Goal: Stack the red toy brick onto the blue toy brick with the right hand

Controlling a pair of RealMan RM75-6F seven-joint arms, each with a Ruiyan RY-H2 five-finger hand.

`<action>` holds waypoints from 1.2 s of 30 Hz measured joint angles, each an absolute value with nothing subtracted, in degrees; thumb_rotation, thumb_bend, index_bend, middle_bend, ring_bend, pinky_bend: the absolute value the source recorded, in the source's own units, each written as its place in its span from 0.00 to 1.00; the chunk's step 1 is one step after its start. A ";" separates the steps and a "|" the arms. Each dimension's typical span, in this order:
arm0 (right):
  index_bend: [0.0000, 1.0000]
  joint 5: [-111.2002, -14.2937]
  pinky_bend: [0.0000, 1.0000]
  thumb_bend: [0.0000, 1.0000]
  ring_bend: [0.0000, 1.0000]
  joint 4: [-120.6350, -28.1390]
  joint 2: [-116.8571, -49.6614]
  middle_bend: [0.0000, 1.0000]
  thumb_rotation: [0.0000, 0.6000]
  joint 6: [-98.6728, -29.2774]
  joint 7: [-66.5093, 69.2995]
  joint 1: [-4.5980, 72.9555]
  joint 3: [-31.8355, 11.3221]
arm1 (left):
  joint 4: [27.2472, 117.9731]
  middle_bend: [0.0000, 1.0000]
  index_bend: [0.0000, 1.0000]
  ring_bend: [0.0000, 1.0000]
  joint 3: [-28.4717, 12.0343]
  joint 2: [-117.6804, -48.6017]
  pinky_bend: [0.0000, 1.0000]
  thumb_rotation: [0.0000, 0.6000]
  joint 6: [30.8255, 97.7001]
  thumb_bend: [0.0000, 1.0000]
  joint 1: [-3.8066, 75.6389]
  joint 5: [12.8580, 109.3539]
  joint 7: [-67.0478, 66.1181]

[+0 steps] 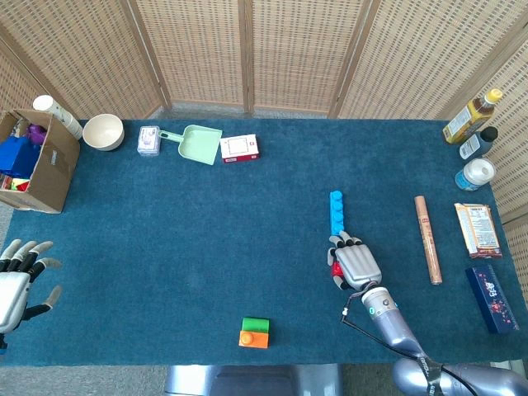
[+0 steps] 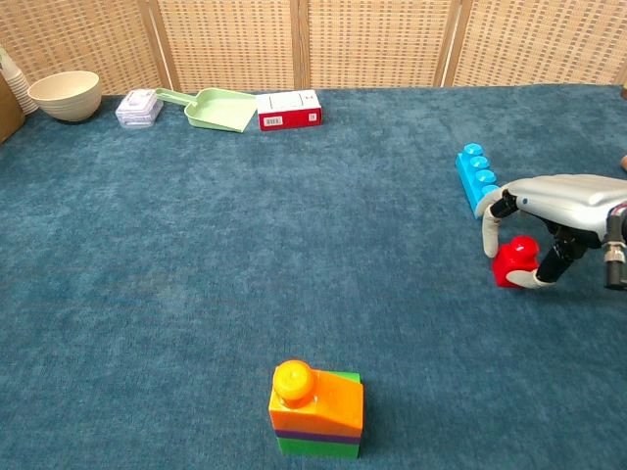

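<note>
Toward the table's right edge, the right hand [image 2: 549, 220] seems to pinch the small red toy brick [image 2: 515, 260], not yet stacked on the long blue studded toy brick [image 2: 476, 176] beside it.

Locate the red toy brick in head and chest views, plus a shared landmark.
Head view: red toy brick right of centre, mostly hidden under the right hand.
Chest view: red toy brick at right edge, between that hand's fingers.
Shared landmark: blue toy brick, just beyond it.
</note>
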State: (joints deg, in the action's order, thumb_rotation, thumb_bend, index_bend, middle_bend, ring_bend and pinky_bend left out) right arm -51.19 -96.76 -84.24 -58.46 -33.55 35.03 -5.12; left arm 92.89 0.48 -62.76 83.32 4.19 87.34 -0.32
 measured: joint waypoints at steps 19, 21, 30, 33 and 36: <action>0.45 -50.32 0.21 0.31 0.08 -96.74 -83.97 0.18 1.00 -59.39 -33.09 35.45 -4.65 | 92.83 0.18 0.37 0.14 0.73 -62.62 0.00 0.95 84.02 0.41 3.75 87.79 0.04; 0.43 -50.23 0.21 0.31 0.08 -96.70 -83.90 0.18 1.00 -59.44 -33.09 35.50 -4.57 | 92.86 0.18 0.37 0.14 0.74 -62.60 0.00 0.94 84.15 0.41 3.69 87.83 0.06; 0.40 -49.20 0.21 0.31 0.08 -97.07 -83.37 0.18 1.00 -59.84 -34.00 35.80 -4.36 | 92.91 0.18 0.37 0.14 0.77 -62.47 0.00 0.95 84.41 0.41 3.61 88.15 0.15; 0.40 -48.56 0.21 0.31 0.08 -97.50 -83.12 0.17 1.00 -60.44 -34.60 35.72 -4.10 | 92.86 0.18 0.37 0.14 0.77 -62.47 0.00 0.95 84.41 0.41 3.62 88.19 0.22; 0.40 -48.09 0.21 0.31 0.08 -97.74 -82.89 0.17 1.00 -60.75 -34.82 35.65 -3.96 | 92.83 0.18 0.37 0.14 0.77 -62.50 0.00 0.95 84.39 0.41 3.66 88.31 0.25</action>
State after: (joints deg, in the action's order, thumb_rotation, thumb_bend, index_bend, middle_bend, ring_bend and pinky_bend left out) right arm -48.09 -97.74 -82.89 -60.75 -34.82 35.65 -3.96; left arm 92.83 0.77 -62.50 84.39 3.66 88.31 0.25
